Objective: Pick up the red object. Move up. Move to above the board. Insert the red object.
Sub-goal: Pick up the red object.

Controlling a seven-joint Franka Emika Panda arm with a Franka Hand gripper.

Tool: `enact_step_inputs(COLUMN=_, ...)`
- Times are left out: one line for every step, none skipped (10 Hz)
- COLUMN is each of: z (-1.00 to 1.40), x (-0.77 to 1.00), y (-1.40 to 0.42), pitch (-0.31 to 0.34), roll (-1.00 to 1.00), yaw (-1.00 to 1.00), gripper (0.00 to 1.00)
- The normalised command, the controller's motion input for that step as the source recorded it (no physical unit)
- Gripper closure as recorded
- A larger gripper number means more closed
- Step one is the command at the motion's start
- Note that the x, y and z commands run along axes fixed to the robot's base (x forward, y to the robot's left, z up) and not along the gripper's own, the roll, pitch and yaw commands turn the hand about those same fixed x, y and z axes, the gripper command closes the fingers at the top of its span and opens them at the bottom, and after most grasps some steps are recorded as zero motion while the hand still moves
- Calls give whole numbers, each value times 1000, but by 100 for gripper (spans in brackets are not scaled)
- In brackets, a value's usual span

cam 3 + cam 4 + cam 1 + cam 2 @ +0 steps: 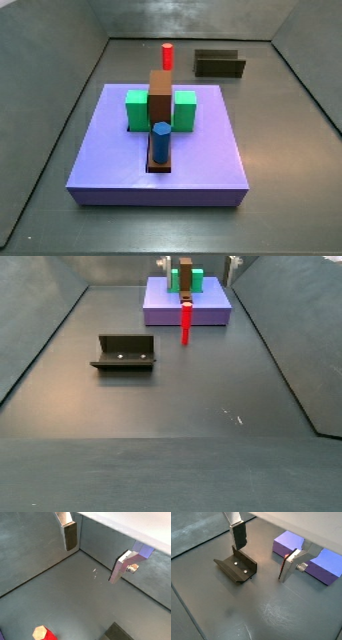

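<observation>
The red object [167,55] is a thin red peg standing upright on the floor, just off the far end of the purple platform [201,150]. It also shows in a side view [186,324] and as a red tip in a wrist view [43,633]. The brown board [160,100] lies on the platform between two green blocks, seen too in the other side view [185,274]. My gripper [91,564] [261,562] hangs open above the floor with nothing between its fingers. I can make it out in only one of the side views, at the top edge.
A blue peg [160,140] stands in the board's low strip. The fixture [236,567] [124,353] [219,64] stands on the floor close under one finger. Green blocks [185,108] flank the board. Grey walls enclose the floor.
</observation>
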Motion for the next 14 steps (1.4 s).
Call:
enact_step_inputs(z=-49, x=0, y=-20, pitch=0, roll=-7, yaw=0, gripper=0)
enact_step_inputs(z=-277, x=0, y=-394, pitch=-1, roll=0, yaw=26, gripper=0)
enact_step_inputs(z=-400, x=3, y=-557, pitch=0, roll=-9, yaw=0, gripper=0)
enact_step_inputs(z=-383, x=34, y=-631, pitch=0, roll=-46, yaw=0, gripper=0)
enact_step_inputs(z=-340, x=66, y=-597, pitch=0, roll=-77, yaw=0, gripper=0)
enact_step_inputs(z=-314, x=69, y=-511, pitch=0, roll=-119, yaw=0, gripper=0)
enact_step_inputs(z=-303, x=74, y=-494, pitch=0, roll=-117, yaw=0, gripper=0)
enact_step_inputs(z=-297, x=80, y=-417, pitch=0, roll=-127, yaw=-17, gripper=0)
enact_step_inputs(z=-289, x=57, y=-351, pitch=0, roll=-127, yaw=-14, gripper=0)
enact_step_inputs(z=-269, x=51, y=-303, pitch=0, roll=-136, yaw=0, gripper=0)
enact_step_inputs(z=-260, x=60, y=-266, pitch=0, roll=-141, yaw=-14, gripper=0)
enact_step_inputs(z=-211, x=54, y=-249, pitch=0, roll=-117, yaw=-37, gripper=0)
enact_step_inputs(z=-200, x=60, y=-254, pitch=0, roll=-124, yaw=-34, gripper=0)
enact_step_inputs(z=-229, x=51, y=-269, pitch=0, roll=-117, yaw=-34, gripper=0)
